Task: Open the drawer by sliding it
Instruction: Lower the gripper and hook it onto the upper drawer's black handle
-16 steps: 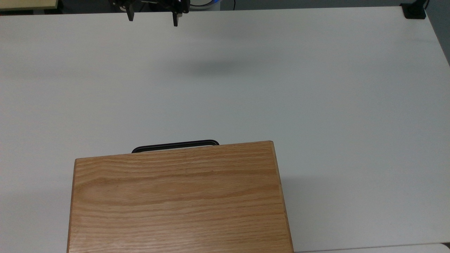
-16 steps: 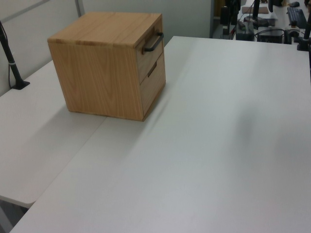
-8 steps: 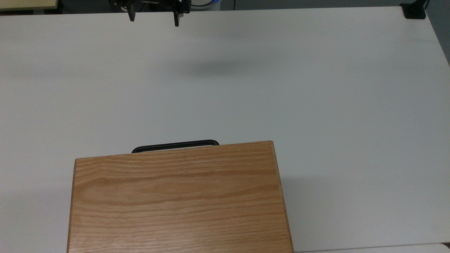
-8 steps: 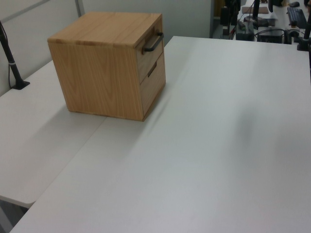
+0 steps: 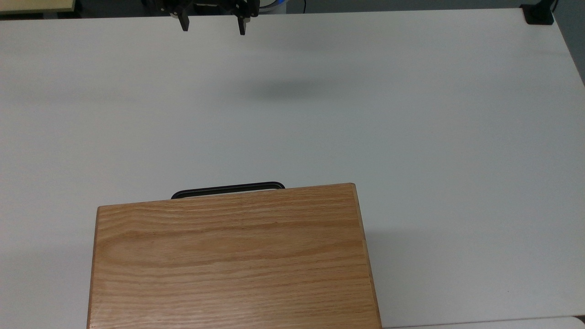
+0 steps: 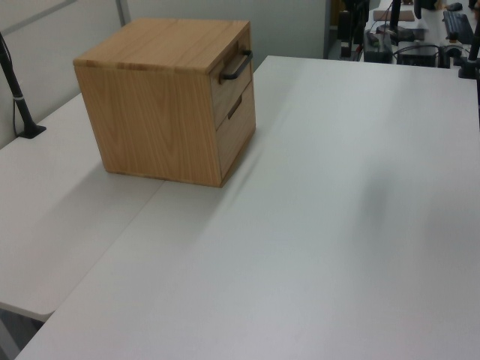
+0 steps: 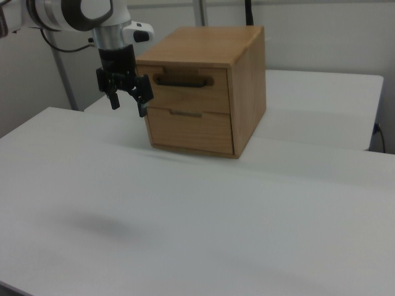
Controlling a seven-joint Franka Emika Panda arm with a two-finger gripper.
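The drawer [image 7: 190,92] is the upper front panel of a light oak cabinet [image 5: 233,256], and it sits flush and shut. Its long black bar handle [image 7: 183,80] faces the open table, and it peeks out past the cabinet top in the top view as a black handle [image 5: 228,188]. In the left view the handle [image 6: 236,66] is on the cabinet's right face. My gripper [image 5: 213,26] hangs open at the table's far edge, well above the surface and far from the cabinet. In the right view the gripper [image 7: 128,103] holds nothing.
A lower drawer front [image 7: 185,126] with a recessed slot sits beneath the upper one. The white table [image 5: 411,137] stretches wide between gripper and cabinet. A black clamp [image 5: 539,13] sits at the top view's upper right corner, and a black pole [image 6: 16,94] stands behind the cabinet.
The gripper has shifted a little toward the top view's right, still open. The cabinet and drawer have not moved.
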